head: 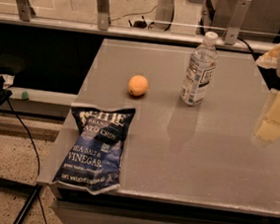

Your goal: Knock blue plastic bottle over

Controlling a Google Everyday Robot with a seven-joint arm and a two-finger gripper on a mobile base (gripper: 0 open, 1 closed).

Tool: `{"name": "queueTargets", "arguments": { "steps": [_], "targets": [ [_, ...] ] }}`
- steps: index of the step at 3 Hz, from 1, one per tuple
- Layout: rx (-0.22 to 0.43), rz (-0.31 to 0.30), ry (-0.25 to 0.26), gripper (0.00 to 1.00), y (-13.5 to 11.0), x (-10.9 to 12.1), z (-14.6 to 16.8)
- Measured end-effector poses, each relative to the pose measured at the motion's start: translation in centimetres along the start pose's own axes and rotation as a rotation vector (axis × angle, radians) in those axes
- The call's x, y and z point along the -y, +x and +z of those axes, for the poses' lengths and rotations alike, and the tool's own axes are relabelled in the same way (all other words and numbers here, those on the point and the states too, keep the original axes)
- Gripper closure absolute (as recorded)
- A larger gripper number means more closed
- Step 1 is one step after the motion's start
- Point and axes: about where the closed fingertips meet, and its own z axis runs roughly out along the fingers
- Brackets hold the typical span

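Note:
The blue plastic bottle [199, 70] is clear and ribbed, with a white cap and a white-and-blue label. It stands upright on the grey table [200, 154], toward the back and right of the middle. My gripper [274, 116] is pale and blurred at the right edge of the view. It hangs over the table's right side, to the right of the bottle and a little nearer to me, and does not touch it.
An orange [138, 85] sits left of the bottle. A dark blue chip bag [96, 149] lies flat at the table's front left corner. A glass railing [103, 6] runs behind the table. A black cable [26, 133] trails on the floor to the left.

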Motion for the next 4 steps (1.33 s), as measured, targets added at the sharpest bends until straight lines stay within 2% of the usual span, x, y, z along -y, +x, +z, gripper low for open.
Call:
{"name": "queueTargets", "arguments": {
  "steps": [1,2,3,4],
  "targets": [
    [0.000,0.000,0.000,0.00,0.0,0.0,0.0],
    [0.028,0.055,0.050,0.00,-0.2,1.9,0.4],
    [0.157,0.216,0.146,0.00,-1.0,5.5,3.3],
    [0.336,0.341,0.157,0.00,-1.7,6.9,6.0]
  ]
}}
